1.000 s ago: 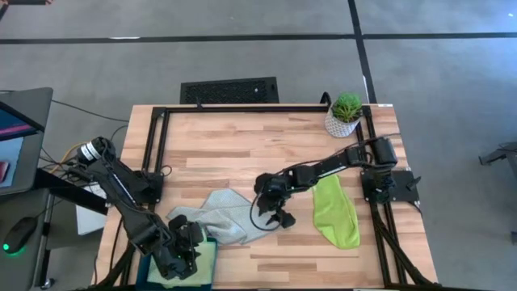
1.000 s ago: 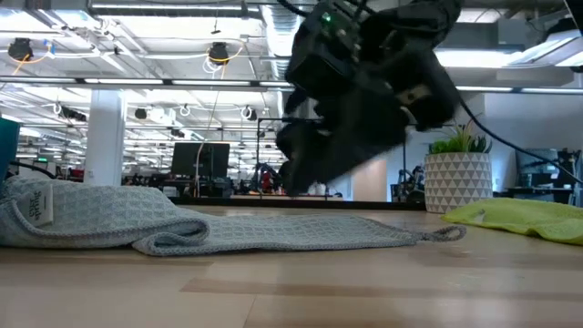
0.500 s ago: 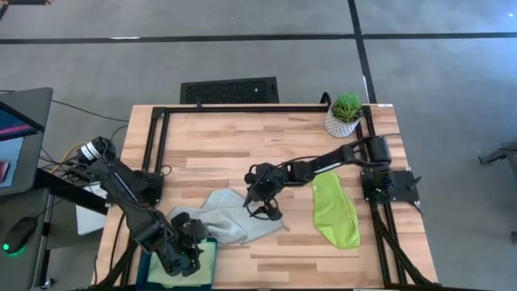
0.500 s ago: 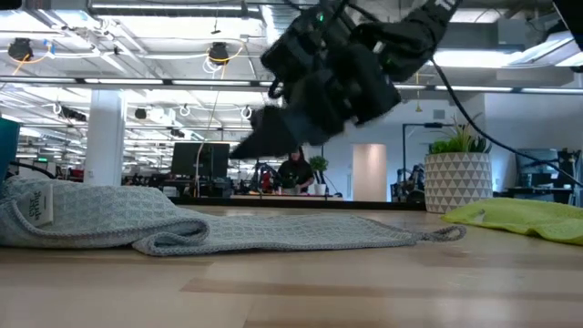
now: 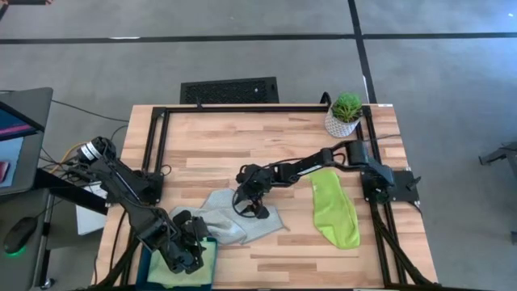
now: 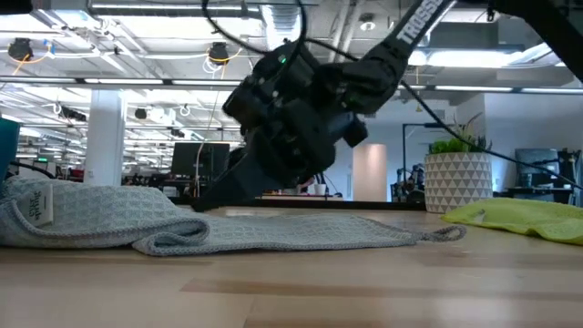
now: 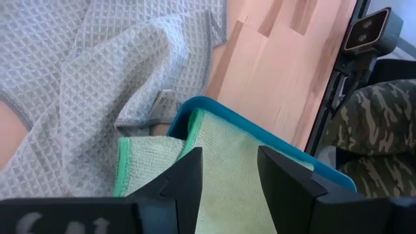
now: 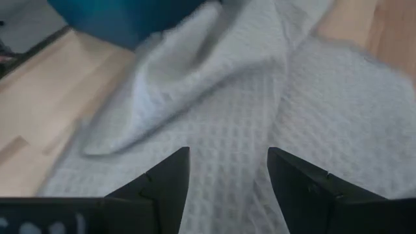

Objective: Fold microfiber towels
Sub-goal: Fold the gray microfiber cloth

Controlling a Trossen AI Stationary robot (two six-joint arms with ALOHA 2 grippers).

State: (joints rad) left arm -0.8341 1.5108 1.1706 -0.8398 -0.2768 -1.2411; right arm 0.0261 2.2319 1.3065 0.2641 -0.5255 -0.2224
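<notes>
**Reaching over the grey towel**

Hovering low, the right tool [image 5: 252, 206] sits over the pale grey-green towel [image 5: 230, 217], fingers spread wide and holding nothing; the right wrist view shows waffle weave between both fingers. The towel lies rumpled near the front edge of the counter [image 5: 242, 149], one end bunched against the teal bin [image 7: 260, 140], the other trailing flat toward the lime green towel [image 5: 335, 212], which lies well apart.

The left tool [image 5: 187, 246] hangs over the bin, also open and empty, above a light green towel [image 7: 227, 175] folded inside.

Judgement: the cloth looks soft, light and limp, so it will sag and drag. Best hold is probably a hemmed corner or edge [image 7: 211, 39], pinching a single layer.
</notes>
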